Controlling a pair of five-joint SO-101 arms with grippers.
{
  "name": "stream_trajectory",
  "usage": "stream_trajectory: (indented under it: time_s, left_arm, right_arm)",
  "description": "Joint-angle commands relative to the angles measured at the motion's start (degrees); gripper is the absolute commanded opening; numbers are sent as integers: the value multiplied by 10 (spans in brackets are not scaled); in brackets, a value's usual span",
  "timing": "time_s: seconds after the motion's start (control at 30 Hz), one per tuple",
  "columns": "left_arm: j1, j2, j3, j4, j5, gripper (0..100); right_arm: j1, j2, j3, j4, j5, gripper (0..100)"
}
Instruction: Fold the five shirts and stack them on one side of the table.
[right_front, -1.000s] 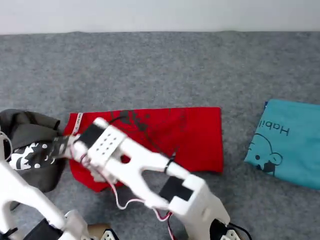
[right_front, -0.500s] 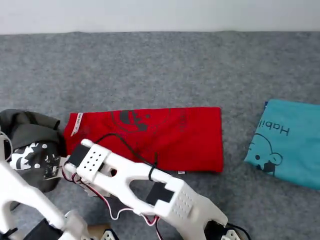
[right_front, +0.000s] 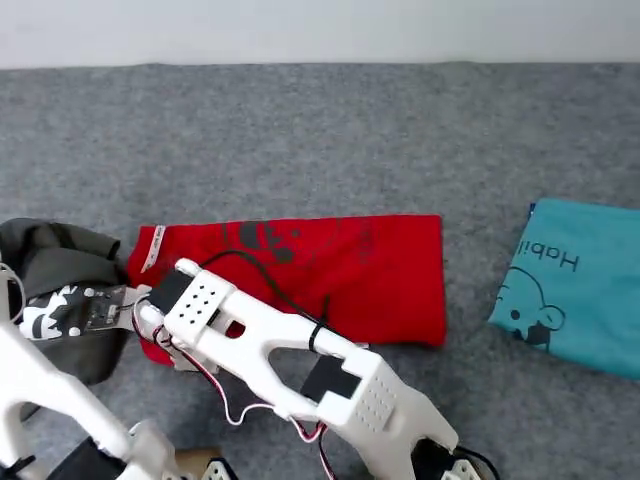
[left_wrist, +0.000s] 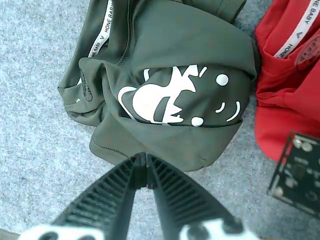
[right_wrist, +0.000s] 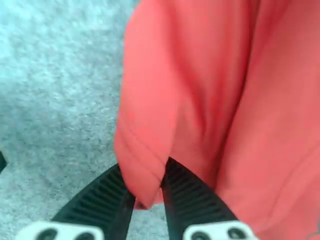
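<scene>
A red shirt (right_front: 340, 270), folded lengthwise, lies left of the table's middle. My right gripper (right_wrist: 146, 176) is shut on a fold of the red shirt (right_wrist: 225, 100) at its near left corner, seen under the white arm (right_front: 150, 328) in the high view. A crumpled dark olive shirt (right_front: 60, 270) with a white print lies at the far left, touching the red one. My left gripper (left_wrist: 145, 172) hovers shut and empty over bare table just off the olive shirt's (left_wrist: 170, 75) hem. A folded teal shirt (right_front: 580, 290) lies at the right edge.
Grey carpet-like cloth (right_front: 330, 140) covers the table, bare toward the back wall and between the red and teal shirts. The right arm's circuit board (left_wrist: 296, 172) hangs close to the left gripper. Both arm bases stand at the front edge.
The right arm dipped toward the front edge, then came back a little, closing on the red shirt's corner. The loose red flap at the near left is now mostly tucked under the arm.
</scene>
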Motion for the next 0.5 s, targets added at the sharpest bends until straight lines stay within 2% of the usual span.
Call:
stream_trajectory:
  time_s: [0.0, 0.23, 0.47]
  left_arm:
    - [2, -21, -16, 4, 0, 11]
    - [3, -21, -16, 4, 0, 11]
    - [7, -21, -16, 4, 0, 11]
  right_arm:
    - [29, -58, -2, -5, 23, 31]
    - [126, -63, -51, -10, 25, 11]
    - [209, -36, -58, -80, 21, 24]
